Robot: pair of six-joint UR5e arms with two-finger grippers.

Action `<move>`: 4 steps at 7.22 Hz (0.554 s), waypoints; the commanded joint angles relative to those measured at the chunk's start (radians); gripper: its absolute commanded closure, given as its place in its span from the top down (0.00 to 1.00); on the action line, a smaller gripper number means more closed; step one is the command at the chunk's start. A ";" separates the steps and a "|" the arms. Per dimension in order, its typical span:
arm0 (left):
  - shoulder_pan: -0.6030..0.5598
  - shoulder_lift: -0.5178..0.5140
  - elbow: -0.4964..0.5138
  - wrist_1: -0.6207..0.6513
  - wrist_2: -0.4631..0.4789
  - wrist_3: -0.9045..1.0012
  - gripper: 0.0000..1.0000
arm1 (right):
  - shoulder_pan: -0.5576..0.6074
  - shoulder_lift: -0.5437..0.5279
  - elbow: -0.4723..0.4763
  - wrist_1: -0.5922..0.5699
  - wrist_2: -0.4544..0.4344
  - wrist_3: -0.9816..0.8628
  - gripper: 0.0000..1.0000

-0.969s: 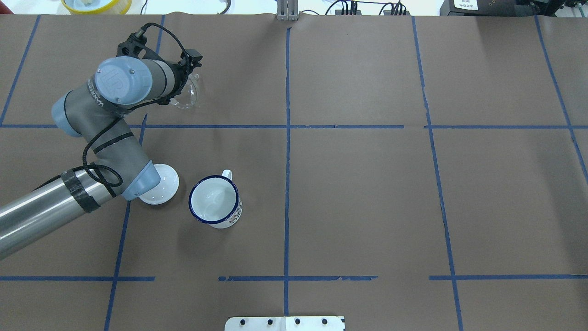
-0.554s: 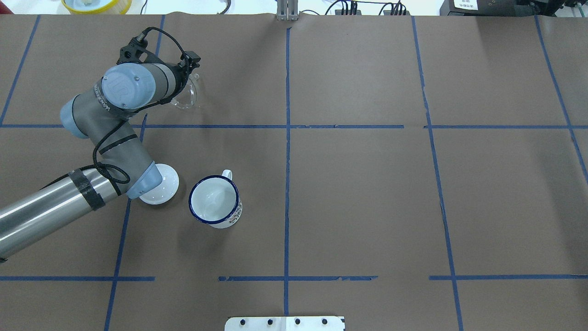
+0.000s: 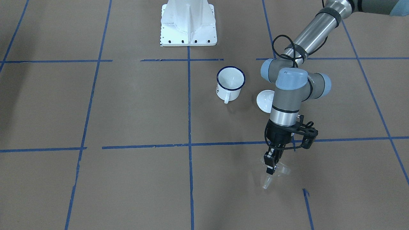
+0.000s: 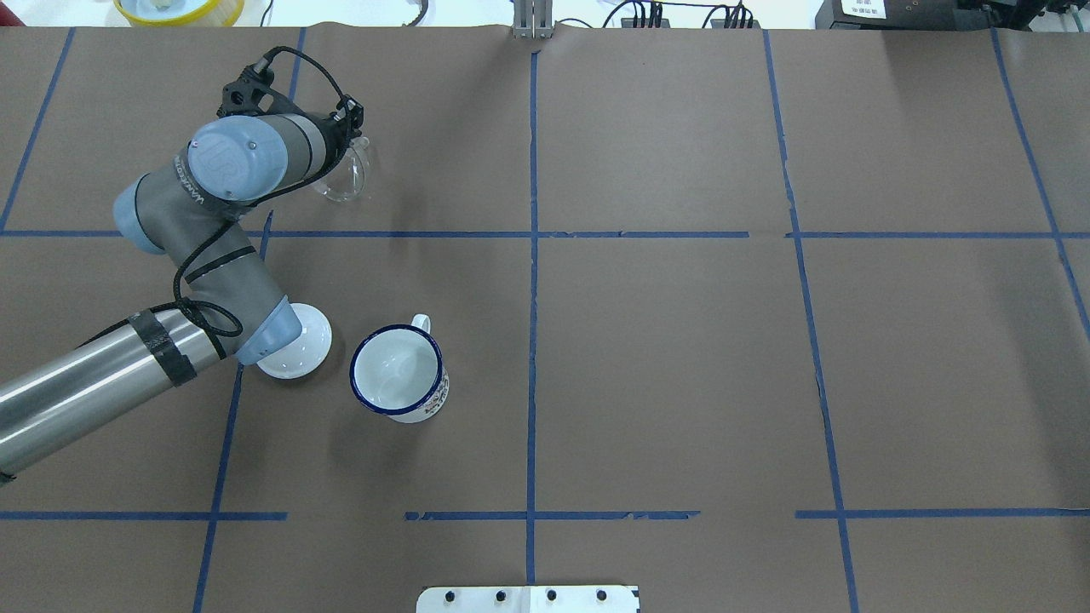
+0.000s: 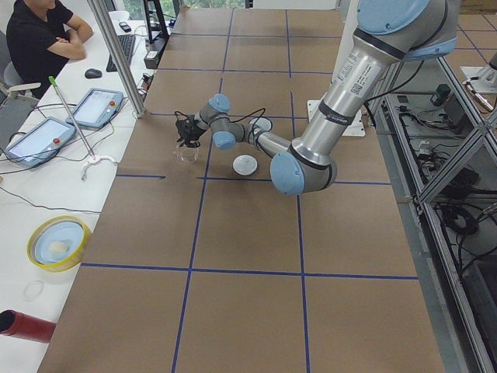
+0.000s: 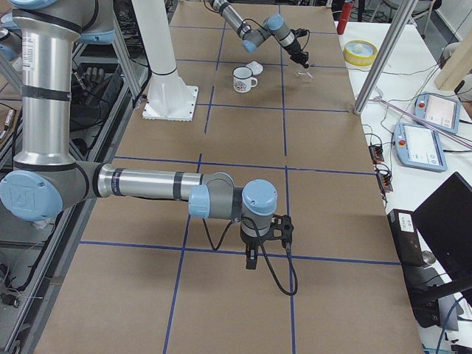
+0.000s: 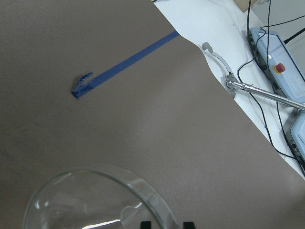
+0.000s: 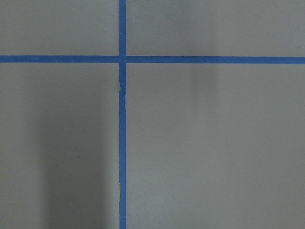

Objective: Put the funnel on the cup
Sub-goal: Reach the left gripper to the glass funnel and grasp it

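- Your right gripper [image 6: 251, 259] hangs over the table [image 6: 332, 221] at its right end; you cannot tell how far its jaws are parted.
- The cup [image 4: 398, 375] stands upright near the base, handle pointing away from the robot.
- 1 white lid [image 4: 300, 347] lies just beside it, partly under the left arm [image 4: 255, 328].
- Beyond the tape line [image 4: 426, 234], your left gripper [image 3: 270, 163] is clamped on the rim of the funnel [image 3: 277, 171], spout tilted downward, well apart from the cup.
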 commanded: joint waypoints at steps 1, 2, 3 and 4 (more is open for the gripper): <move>-0.094 0.031 -0.129 -0.011 -0.173 0.005 0.00 | 0.000 0.000 0.000 0.000 0.000 0.000 1.00; -0.153 0.086 -0.233 0.021 -0.297 0.007 0.00 | 0.000 0.000 0.000 0.000 0.000 0.000 1.00; -0.200 0.138 -0.377 0.121 -0.411 0.086 0.00 | 0.000 0.000 0.000 0.000 0.000 0.000 1.00; -0.210 0.163 -0.529 0.310 -0.434 0.172 0.00 | 0.000 0.000 0.000 0.000 0.000 0.000 1.00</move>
